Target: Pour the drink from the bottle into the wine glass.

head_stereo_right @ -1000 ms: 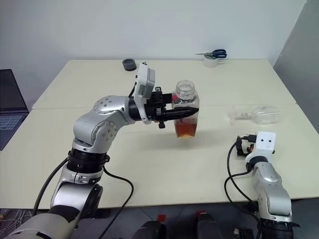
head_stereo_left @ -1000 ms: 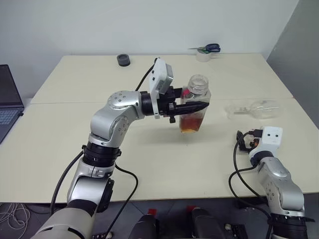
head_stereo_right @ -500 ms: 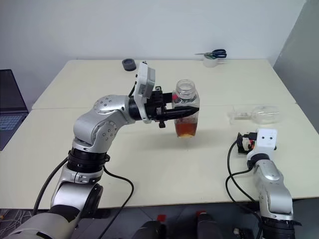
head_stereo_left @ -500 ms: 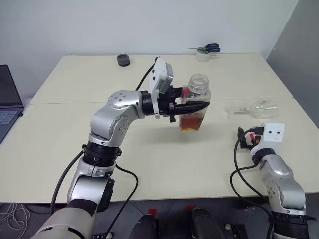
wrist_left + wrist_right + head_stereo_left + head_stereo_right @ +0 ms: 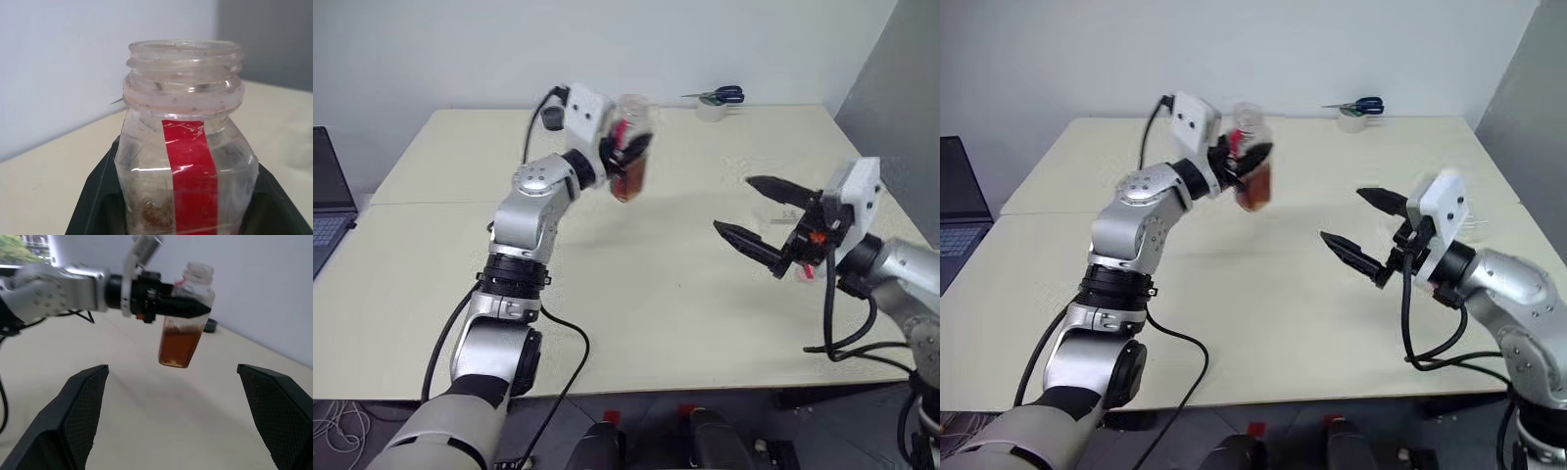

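Left gripper is clamped across the shoulder of the small clear squarish bottle with a red label strip, cap off, neck up, held clear above the beige table. Reddish-amber drink sits in its lower part. Right gripper hangs in mid-air with jaws spread wide, holding nothing, pointing across toward the bottle. Bottle's long axis is near vertical, slightly tilted. Can't make out the wine glass from here, so the pour direction is unclear; the left arm owns the bottle.
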### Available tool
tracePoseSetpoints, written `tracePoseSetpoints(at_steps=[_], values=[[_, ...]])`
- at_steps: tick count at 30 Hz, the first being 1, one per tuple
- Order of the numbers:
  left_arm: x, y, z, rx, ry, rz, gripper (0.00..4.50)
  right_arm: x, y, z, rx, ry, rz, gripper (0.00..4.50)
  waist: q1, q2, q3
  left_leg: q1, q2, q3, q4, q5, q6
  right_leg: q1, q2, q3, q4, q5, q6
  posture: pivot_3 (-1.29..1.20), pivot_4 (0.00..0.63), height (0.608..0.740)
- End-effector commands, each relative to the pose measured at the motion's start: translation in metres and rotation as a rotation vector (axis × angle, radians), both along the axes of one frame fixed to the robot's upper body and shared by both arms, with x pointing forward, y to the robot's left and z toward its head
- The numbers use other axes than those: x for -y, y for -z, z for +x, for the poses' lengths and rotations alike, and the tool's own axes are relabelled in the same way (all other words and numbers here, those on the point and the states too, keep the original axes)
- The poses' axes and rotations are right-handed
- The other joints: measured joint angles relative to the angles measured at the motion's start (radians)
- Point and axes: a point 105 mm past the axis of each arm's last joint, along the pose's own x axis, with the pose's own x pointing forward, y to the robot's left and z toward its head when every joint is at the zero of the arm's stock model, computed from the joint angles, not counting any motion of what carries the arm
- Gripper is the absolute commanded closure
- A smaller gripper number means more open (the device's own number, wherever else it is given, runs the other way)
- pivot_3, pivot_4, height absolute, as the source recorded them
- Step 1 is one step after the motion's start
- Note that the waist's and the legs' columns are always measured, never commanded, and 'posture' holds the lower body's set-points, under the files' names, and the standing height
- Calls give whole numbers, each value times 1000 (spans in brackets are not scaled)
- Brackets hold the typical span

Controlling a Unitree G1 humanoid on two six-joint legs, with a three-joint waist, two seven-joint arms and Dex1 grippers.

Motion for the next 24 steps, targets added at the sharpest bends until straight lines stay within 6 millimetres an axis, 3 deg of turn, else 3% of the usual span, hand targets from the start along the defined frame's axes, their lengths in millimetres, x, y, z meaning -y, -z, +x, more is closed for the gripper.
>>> tracePoseSetpoints(at_steps=[1, 5, 7, 15, 24], values=[[-33, -21, 3, 95, -185, -53, 2617, -9, -7, -2, -17, -66, 26, 21, 3, -1, 1, -1, 0, -1, 0, 0, 0, 0, -2, 0, 0, 0, 0, 0, 150, 740], [-73, -8, 4, 71, -392, -126, 2617, -16, -9, -1, -21, -114, 42, 21, 7, -1, 1, -2, -3, 0, 0, 0, 0, -1, -5, -1, -1, 0, 0, 0, 150, 740], [-84, -1, 3, 72, -431, -134, 2617, -18, -8, 1, -23, -120, 40, 21, 8, -2, 1, -2, -3, 0, 0, 0, 0, -2, -6, -1, -1, 0, 0, 0, 150, 740], [-92, 36, 2, 34, -401, -261, 2617, -17, -6, 11, -32, -121, 64, 21, 16, -2, 0, -2, -3, 0, 1, 0, 0, -2, -6, -2, -1, 0, 0, 0, 150, 740], [-88, 55, 5, 29, -360, -245, 2617, -18, -5, 13, -25, -90, 89, 21, 17, -2, 0, -2, -3, 0, 1, 0, 0, -2, -6, -2, 0, 0, 0, 0, 150, 740]])
